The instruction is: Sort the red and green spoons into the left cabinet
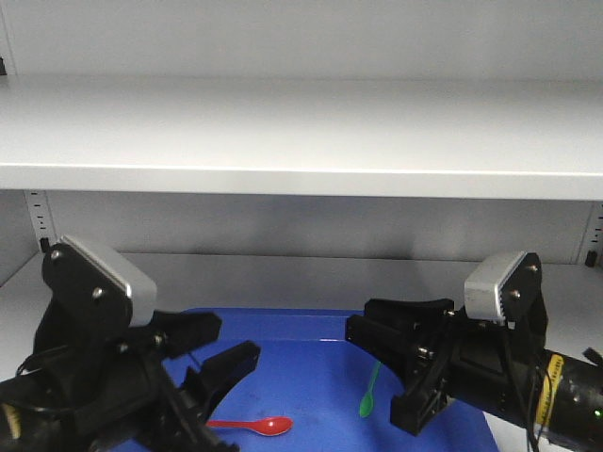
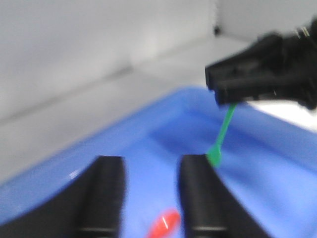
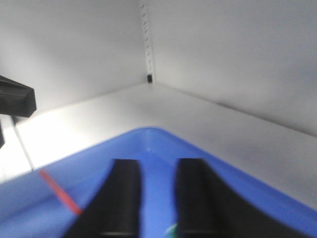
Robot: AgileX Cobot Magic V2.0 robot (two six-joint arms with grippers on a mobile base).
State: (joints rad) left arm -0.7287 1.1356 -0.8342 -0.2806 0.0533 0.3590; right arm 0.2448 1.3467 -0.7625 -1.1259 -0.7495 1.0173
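The red spoon point(image 1: 252, 426) lies flat in a blue tray point(image 1: 311, 325), its bowl pointing right. The green spoon point(image 1: 369, 391) lies to its right, bowl nearest me. My left gripper point(image 1: 221, 353) hangs open just above the red spoon, whose bowl point(image 2: 166, 223) shows between its fingers. My right gripper point(image 1: 382, 367) is open over the green spoon's handle, and a bit of green point(image 3: 171, 229) shows between its fingers. The left wrist view also shows the green spoon point(image 2: 223, 134) running under the right gripper point(image 2: 267, 69). The grey cabinet's upper shelf point(image 1: 301, 132) spans the view above.
The blue tray rests on the cabinet's lower grey shelf point(image 1: 283, 268). Perforated rails point(image 1: 38, 221) with black clips point(image 3: 149, 78) run up the back corners. The upper shelf hangs low over both arms. The red handle point(image 3: 59, 192) shows left of the right fingers.
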